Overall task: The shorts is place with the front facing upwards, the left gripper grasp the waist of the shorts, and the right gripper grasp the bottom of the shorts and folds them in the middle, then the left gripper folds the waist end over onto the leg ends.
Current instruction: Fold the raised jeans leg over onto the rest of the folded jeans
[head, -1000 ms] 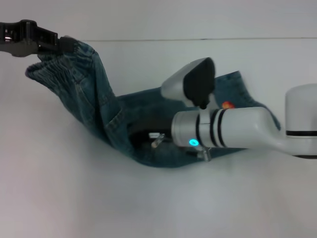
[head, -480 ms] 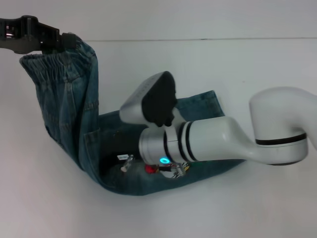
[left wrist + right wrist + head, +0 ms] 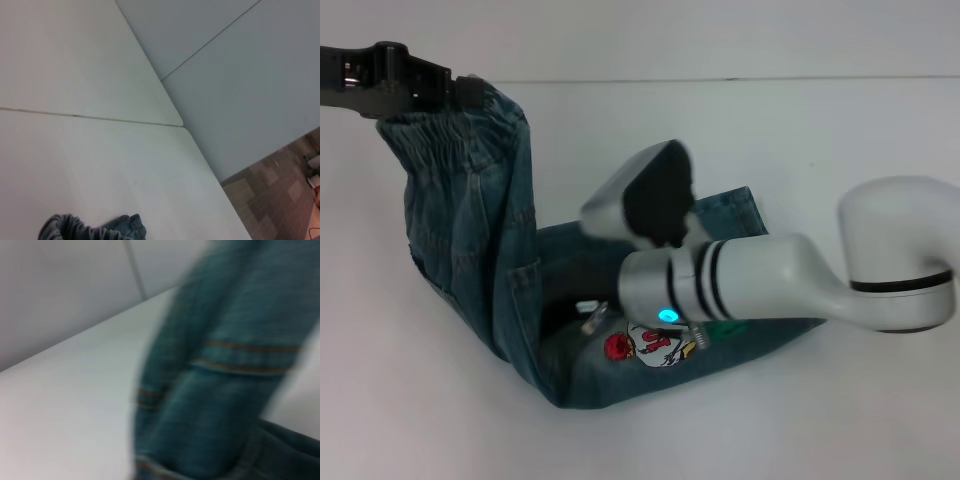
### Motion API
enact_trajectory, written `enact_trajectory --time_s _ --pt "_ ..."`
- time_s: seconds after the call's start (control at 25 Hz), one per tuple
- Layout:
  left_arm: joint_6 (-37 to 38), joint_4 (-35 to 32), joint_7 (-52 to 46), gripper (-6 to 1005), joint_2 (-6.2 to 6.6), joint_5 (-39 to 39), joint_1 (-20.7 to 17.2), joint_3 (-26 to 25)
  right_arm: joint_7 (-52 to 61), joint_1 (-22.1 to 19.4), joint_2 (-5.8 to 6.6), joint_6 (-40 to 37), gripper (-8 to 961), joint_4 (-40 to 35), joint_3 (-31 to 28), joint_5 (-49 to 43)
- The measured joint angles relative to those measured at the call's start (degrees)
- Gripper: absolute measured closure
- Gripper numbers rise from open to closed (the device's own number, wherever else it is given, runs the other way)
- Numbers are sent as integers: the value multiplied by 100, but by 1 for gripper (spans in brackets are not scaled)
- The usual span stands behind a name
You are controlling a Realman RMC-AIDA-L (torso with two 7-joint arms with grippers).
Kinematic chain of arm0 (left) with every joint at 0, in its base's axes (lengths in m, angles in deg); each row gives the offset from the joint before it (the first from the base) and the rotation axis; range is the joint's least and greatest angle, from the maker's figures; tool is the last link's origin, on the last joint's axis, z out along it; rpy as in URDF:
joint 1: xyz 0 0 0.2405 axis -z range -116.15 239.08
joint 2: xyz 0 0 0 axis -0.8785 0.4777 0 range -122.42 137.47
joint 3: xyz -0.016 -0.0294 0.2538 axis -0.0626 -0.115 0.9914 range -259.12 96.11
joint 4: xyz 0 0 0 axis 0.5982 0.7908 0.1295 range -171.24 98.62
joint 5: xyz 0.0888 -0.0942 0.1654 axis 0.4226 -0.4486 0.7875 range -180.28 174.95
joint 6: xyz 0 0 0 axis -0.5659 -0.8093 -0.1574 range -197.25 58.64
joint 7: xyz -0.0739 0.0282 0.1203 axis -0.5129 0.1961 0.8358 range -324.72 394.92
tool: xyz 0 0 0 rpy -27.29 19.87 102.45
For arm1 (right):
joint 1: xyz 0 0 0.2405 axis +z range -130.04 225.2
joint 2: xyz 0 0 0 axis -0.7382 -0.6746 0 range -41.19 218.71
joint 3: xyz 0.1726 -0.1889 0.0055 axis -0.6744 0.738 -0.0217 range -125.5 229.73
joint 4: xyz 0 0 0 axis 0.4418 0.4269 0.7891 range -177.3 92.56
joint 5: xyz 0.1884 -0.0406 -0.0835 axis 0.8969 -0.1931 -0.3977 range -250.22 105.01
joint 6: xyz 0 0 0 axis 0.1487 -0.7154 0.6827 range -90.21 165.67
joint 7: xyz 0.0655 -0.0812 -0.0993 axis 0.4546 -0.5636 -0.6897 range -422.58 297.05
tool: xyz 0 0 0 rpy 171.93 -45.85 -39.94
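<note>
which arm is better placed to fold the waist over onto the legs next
Left. The left gripper holds the shorts by the raised waist, so it can likely carry it over. The right gripper is hidden low over the legs.

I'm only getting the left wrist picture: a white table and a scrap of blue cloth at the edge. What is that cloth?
Observer: It is the gathered waistband of the shorts; the head view shows the left gripper holding it up at the far left of the table.
Operator: Where's the rest of them?
Observer: The denim hangs down from the waist and bends onto the table, with an embroidered figure showing on the low part.
Operator: And the other arm?
Observer: The right arm reaches across over the lower part of the shorts; I cannot see its fingers.
</note>
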Motion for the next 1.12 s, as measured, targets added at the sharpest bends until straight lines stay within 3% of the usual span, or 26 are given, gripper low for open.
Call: enact_trajectory --time_s 0.28,0.44,0.72,0.92,1.12 --pt "-9 156 44 966 -28 -17 36 58 417 -479 58 -528 918 -792 -329 -11" --pt "-15 303 121 966 -67 -54 120 66 484 -838 107 -1088 917 -1622 -925 8" --pt "-123 363 355 965 -430 -145 333 299 443 -1134 128 -1659 917 -2623 -1980 127" --pt "-381 402 370 964 -732 -205 502 754 269 -1306 149 -1719 916 -2905 -2090 889" --pt "-783 529 395 963 -944 -211 642 1049 -85 -1552 228 -2057 916 -2937 -2091 1709"
